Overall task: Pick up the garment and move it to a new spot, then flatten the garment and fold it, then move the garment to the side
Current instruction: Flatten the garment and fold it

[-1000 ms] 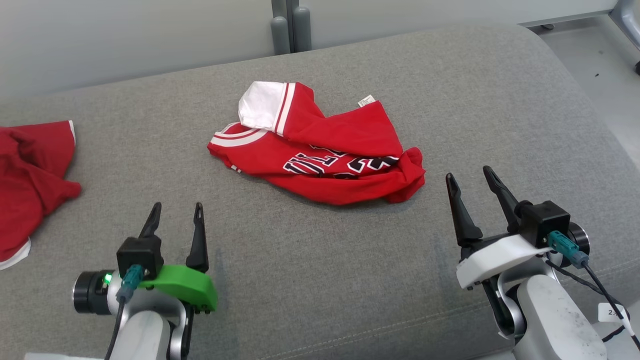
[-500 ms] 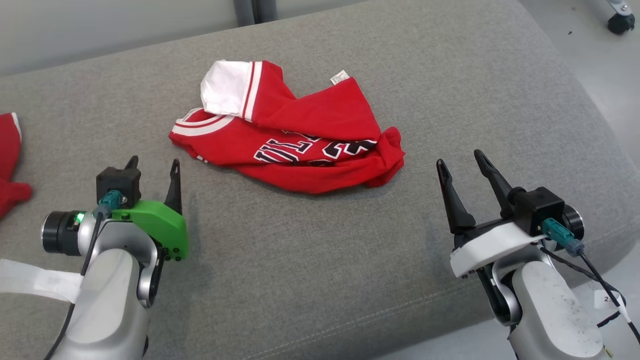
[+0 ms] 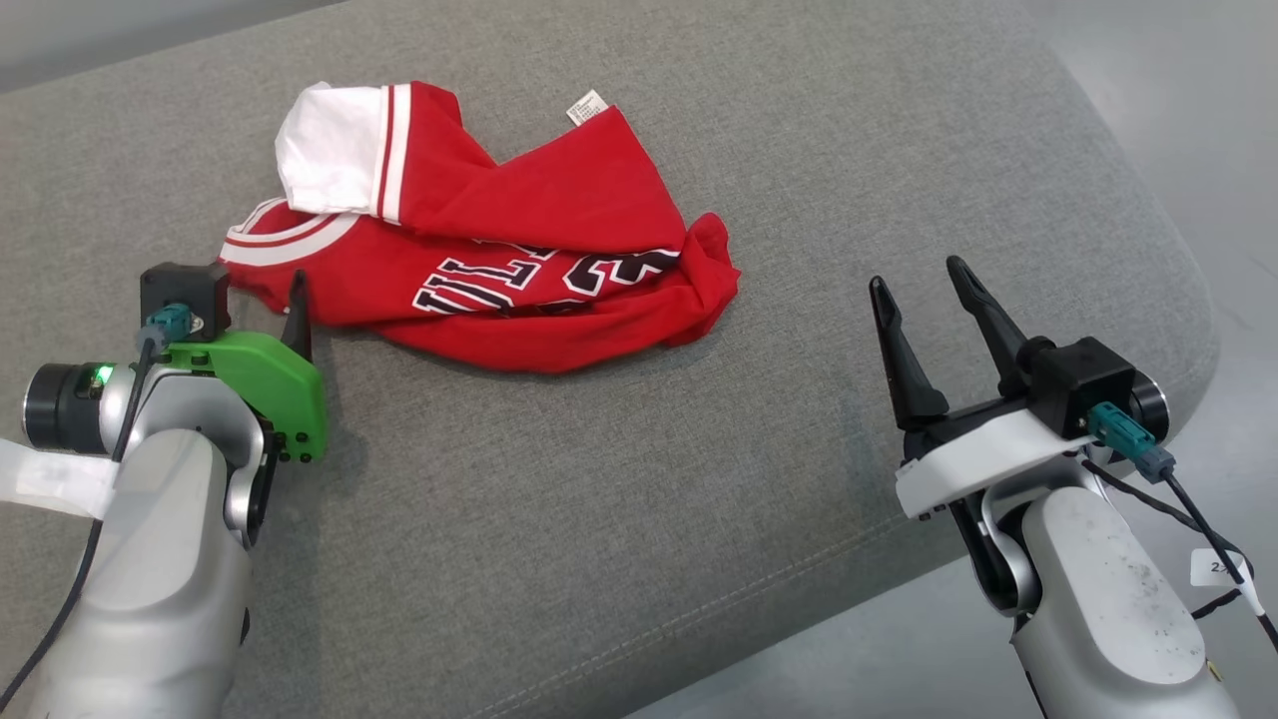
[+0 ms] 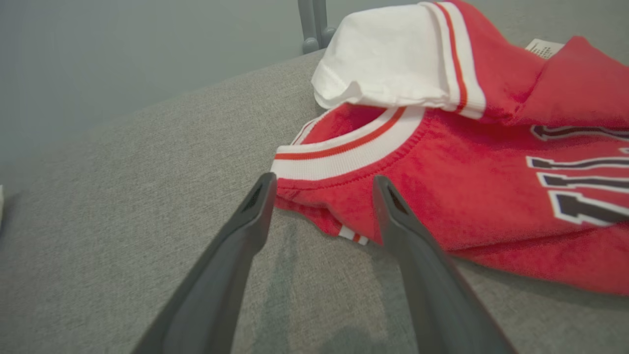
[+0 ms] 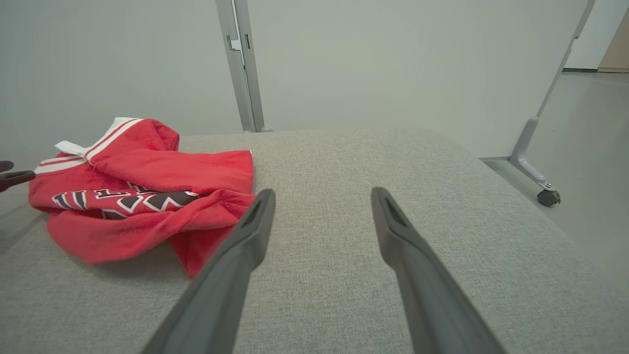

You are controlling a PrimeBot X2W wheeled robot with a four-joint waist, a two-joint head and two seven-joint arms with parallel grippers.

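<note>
Grey sofa cushion (image 3: 599,499) — my left pincer (image 4: 324,181), spread and empty, has the jersey (image 4: 467,196) collar (image 4: 344,157) just ahead; I risk snagging one layer only.

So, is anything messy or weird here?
Yes. The red shirt lies crumpled on the grey cushion. Its white sleeve is flopped over the collar, a fold hides part of the lettering, and the tag pokes out at the far edge. Nothing looks torn or spilled.
</note>
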